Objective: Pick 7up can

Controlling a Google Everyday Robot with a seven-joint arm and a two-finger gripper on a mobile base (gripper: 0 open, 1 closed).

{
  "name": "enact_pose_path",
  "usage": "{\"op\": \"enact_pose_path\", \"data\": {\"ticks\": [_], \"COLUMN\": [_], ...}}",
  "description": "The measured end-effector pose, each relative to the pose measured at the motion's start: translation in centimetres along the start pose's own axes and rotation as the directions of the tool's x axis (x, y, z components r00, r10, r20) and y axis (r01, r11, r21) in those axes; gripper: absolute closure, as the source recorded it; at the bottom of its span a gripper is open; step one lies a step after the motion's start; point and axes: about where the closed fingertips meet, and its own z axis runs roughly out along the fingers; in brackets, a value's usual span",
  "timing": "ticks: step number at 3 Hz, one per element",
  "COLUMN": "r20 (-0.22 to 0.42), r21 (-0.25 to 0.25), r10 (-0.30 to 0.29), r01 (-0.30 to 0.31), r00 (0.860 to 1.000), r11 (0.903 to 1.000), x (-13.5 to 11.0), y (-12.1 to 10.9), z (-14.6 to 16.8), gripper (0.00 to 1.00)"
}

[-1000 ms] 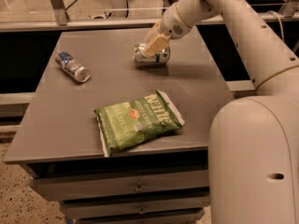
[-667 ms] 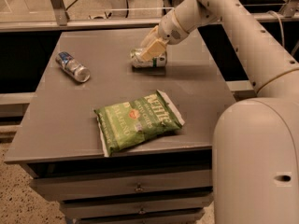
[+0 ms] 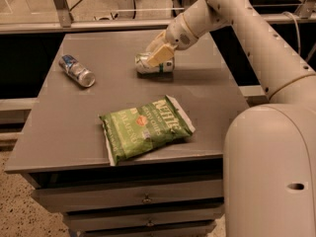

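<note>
The white and green can [image 3: 147, 64] lies on its side far on the worktop [image 3: 74, 117], touching the end effector [image 3: 159, 55] above it; I cannot tell its grip.

The pincer [image 3: 158, 57] has dropped lower and leftward, now over the lying 7up can [image 3: 144, 66].

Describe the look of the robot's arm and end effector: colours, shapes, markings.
The arm is a smooth white tube in rounded segments, with a thin tan seam near the shoulder. The end effector, at the 7up can on the far side of the table, is pale yellowish-tan. No markings show.
</note>
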Motion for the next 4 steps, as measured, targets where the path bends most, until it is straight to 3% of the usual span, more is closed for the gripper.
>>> {"op": "enact_pose_path", "data": {"ticks": [2, 4], "r20": [-0.028, -0.082], "r21": [-0.020, -0.042], "r10": [-0.015, -0.042], "r01": [0.014, 0.039], "r00": [1.000, 0.996], "r11": [0.9997, 0.9984], "x": [0.22, 0.64], "y": [0.22, 0.37], "z": [0.03, -0.03], "gripper": [0.05, 0.00]}}
